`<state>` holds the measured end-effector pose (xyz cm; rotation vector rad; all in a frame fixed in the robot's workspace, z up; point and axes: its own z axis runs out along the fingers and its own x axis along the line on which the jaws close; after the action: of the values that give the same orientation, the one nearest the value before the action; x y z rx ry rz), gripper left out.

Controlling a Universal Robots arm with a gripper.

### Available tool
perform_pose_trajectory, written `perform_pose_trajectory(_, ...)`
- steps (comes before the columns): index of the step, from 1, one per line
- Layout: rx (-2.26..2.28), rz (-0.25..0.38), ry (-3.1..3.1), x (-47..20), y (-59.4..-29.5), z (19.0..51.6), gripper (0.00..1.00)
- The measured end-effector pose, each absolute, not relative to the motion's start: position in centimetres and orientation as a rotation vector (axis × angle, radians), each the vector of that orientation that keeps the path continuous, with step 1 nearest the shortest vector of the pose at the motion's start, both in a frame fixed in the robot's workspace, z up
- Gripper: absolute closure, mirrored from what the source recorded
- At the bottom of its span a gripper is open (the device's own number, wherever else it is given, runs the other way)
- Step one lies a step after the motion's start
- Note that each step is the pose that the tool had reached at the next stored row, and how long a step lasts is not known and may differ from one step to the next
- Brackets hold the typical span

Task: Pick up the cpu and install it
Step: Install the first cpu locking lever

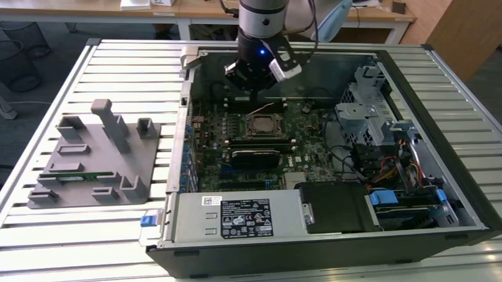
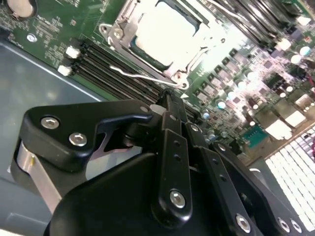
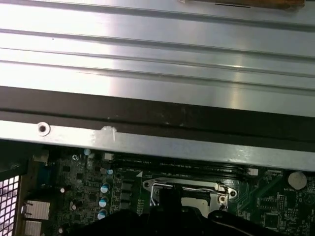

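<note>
Cpu (image 2: pixel 165 29) sits in the socket (image 1: pixel 260 125), retention frame around it (lever (image 2: pixel 142 76) looks unlatched). Gripper (image 1: pixel 253 82) hovers above, fingers closed together, holding nothing. Install step looks near done; securing would call for latching the lever.

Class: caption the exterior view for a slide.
Black gripper hovers above silver square cpu seated in its motherboard socket.

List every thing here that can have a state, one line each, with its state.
cpu: seated in its socket on the motherboard, silver top up.
socket lever: unlatched, sticking out beside the socket.
end effector: above the socket, fingers together, holding nothing.
computer case: lying on its side, side panel off.
memory stick: lying in the grey tray.
grey tray: flat on the table beside the case.
</note>
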<state>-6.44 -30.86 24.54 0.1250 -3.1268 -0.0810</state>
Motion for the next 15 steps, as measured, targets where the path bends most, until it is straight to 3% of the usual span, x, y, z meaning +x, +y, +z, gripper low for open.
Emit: perform_pose_trajectory(15, 0.125, -0.081, -3.127, -4.3, -30.2, 23.1, 0.89)
